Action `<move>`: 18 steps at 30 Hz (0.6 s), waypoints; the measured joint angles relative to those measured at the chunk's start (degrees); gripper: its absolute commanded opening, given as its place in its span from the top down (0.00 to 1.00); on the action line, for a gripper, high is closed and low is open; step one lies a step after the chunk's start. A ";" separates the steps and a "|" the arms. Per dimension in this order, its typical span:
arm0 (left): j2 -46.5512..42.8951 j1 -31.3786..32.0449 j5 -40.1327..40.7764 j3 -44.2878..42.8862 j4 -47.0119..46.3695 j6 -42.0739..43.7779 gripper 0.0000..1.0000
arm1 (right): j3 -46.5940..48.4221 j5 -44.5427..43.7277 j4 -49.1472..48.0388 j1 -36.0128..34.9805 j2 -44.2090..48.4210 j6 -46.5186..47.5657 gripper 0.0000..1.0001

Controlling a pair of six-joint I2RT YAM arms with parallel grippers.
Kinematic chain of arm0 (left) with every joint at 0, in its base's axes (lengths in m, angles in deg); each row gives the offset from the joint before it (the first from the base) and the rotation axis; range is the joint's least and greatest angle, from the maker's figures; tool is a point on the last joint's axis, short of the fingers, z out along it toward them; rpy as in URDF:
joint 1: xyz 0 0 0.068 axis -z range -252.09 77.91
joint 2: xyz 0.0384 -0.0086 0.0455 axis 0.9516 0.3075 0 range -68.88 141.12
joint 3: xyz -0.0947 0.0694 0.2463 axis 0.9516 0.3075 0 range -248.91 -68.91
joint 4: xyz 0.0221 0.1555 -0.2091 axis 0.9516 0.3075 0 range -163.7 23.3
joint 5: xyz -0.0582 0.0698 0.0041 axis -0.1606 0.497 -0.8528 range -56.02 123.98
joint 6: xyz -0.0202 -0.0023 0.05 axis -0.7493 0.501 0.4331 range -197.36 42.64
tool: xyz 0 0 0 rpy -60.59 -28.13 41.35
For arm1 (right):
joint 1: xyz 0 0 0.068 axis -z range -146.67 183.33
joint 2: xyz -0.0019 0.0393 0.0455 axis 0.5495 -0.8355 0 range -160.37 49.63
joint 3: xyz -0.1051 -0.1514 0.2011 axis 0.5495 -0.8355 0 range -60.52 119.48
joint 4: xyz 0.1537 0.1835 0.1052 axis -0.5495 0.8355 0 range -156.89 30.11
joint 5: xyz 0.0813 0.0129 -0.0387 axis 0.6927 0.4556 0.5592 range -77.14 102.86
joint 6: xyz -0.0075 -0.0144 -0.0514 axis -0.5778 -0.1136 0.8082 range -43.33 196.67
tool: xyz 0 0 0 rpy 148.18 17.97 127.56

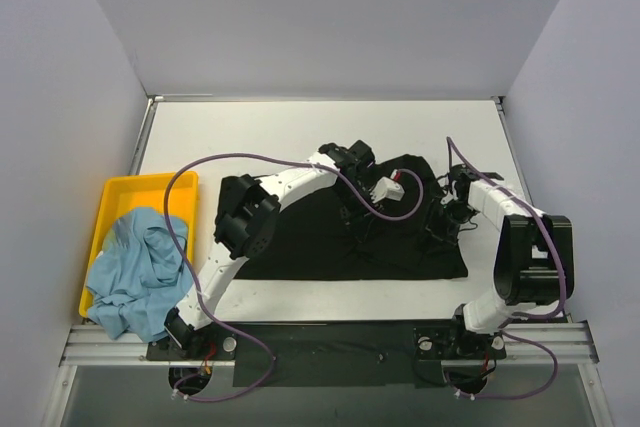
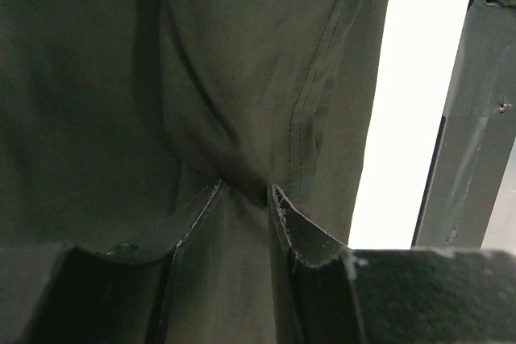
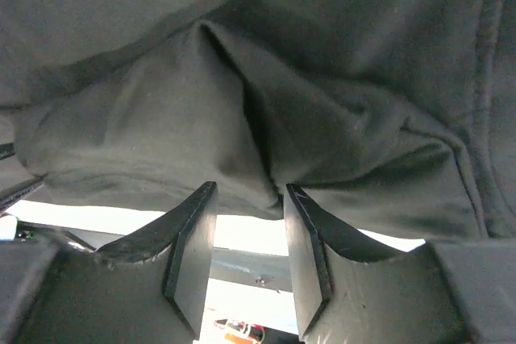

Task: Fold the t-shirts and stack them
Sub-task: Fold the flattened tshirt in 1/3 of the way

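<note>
The black t-shirt (image 1: 300,237) lies spread across the middle of the table, with its far right part bunched up. My left gripper (image 1: 375,192) is over its far middle. In the left wrist view the gripper (image 2: 244,189) is closing on a pinch of the black cloth (image 2: 97,78). My right gripper (image 1: 445,215) is at the shirt's right edge. In the right wrist view the gripper (image 3: 250,189) is closing on a bunched fold of the cloth (image 3: 161,118) at its tips. The light blue t-shirt (image 1: 140,262) lies crumpled in the tray.
The yellow tray (image 1: 150,182) sits at the left edge of the table. White table shows beyond the shirt's hem in the left wrist view (image 2: 411,118). Purple cables loop over both arms. Grey walls close in the table on three sides.
</note>
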 measured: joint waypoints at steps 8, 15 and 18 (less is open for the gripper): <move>0.00 0.63 0.07 2.23 -1.05 -1.51 0.66 | -3.43 1.86 -4.94 -0.11 -3.74 -1.79 0.99; 0.00 0.87 -0.17 2.25 -1.38 -1.16 0.66 | -3.67 0.94 -4.02 0.57 -2.86 -2.12 1.00; 0.00 0.87 -0.37 2.25 -1.36 -0.55 0.63 | -3.54 -0.59 -1.90 0.83 -1.53 -1.27 1.00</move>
